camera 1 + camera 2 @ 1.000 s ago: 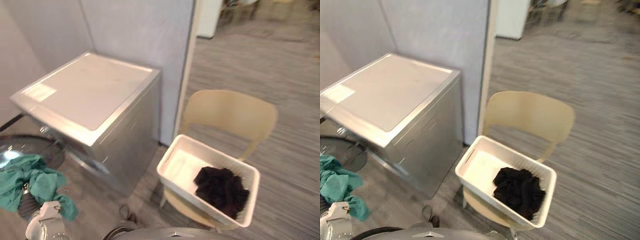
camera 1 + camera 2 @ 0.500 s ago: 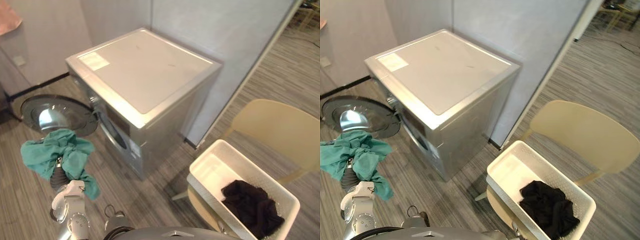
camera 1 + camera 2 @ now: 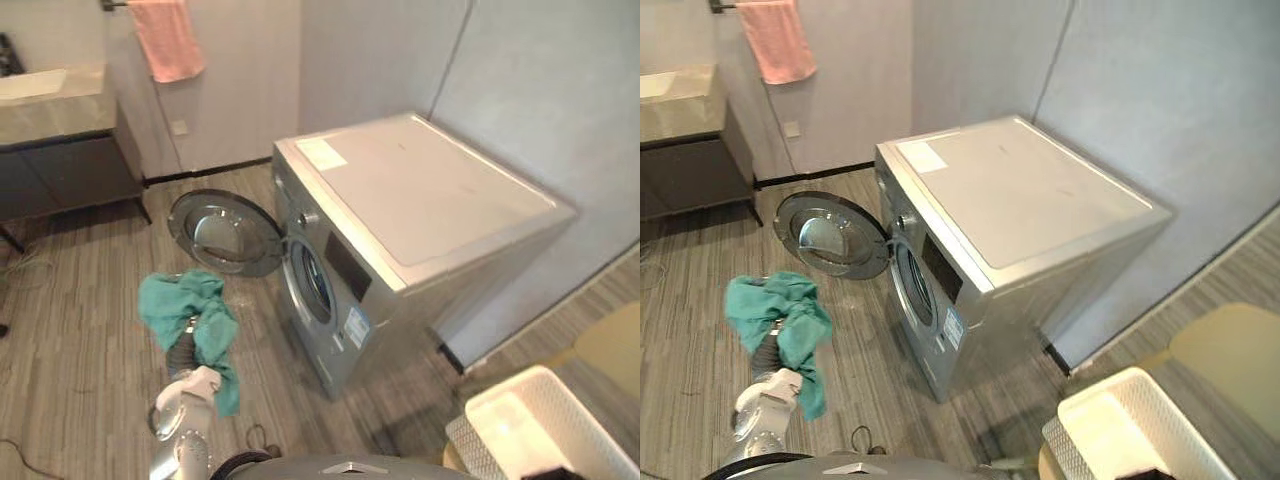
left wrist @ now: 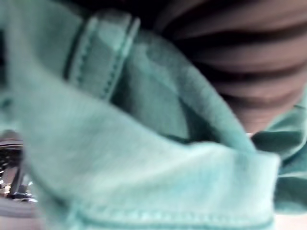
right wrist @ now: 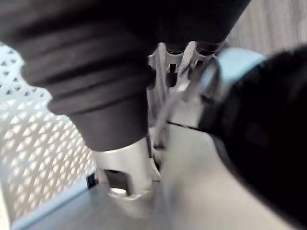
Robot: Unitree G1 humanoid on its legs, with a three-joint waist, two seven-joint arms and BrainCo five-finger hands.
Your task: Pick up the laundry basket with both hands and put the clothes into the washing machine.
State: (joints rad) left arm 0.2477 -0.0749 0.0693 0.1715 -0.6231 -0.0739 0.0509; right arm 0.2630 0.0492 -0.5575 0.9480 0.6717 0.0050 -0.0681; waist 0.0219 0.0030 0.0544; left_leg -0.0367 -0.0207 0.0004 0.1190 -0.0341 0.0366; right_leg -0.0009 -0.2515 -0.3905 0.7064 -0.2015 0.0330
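Left hand (image 3: 183, 353), grip hidden beneath the draped green garment (image 3: 180, 303), sits left of the washing machine (image 3: 420, 210), facing its open port (image 3: 312, 283).

We can't read any txt: white label (image 3: 320, 153) on washing machine (image 3: 430, 205) top & front sticker (image 3: 353, 327) too small to make out.

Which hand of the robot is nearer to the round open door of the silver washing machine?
The left. The left hand, draped in a teal cloth, hangs near the round open door; the right hand is away at the white lattice laundry basket.
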